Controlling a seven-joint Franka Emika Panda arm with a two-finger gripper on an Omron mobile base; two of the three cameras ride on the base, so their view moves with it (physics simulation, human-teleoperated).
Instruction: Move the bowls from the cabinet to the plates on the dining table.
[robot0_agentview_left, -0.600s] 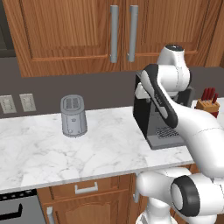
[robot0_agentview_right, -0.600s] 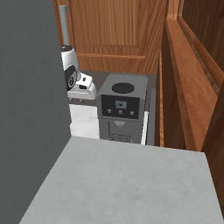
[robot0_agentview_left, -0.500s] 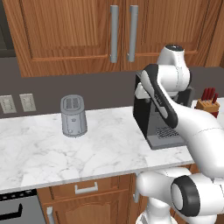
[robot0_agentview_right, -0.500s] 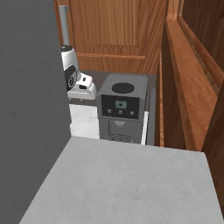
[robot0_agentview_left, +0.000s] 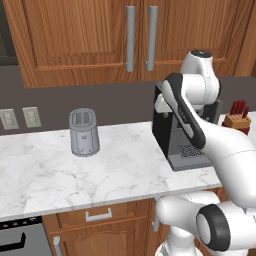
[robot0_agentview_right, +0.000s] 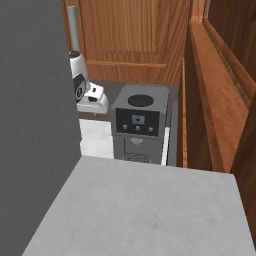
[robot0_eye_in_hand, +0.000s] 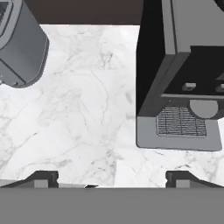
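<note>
The cabinet (robot0_agentview_left: 75, 35) hangs above the counter in the left base view, its two panelled doors shut and its grey bar handles (robot0_agentview_left: 130, 38) side by side at the middle. Its door (robot0_agentview_right: 131, 35) also shows in the right base view. The bowls are hidden behind the shut doors. The plates and the dining table are out of view. My gripper (robot0_eye_in_hand: 113, 178) is open and holds nothing. It points down at the marble counter (robot0_eye_in_hand: 87, 109), left of the coffee machine (robot0_eye_in_hand: 179, 87), well below the cabinet doors.
A grey toaster (robot0_agentview_left: 83, 132) stands on the marble counter (robot0_agentview_left: 50, 175), left of the black coffee machine (robot0_agentview_left: 172, 132). A knife block (robot0_agentview_left: 236, 118) sits at the far right. Wall sockets (robot0_agentview_left: 20, 118) are on the dark backsplash. A grey slab (robot0_agentview_right: 145, 210) blocks the lower right base view.
</note>
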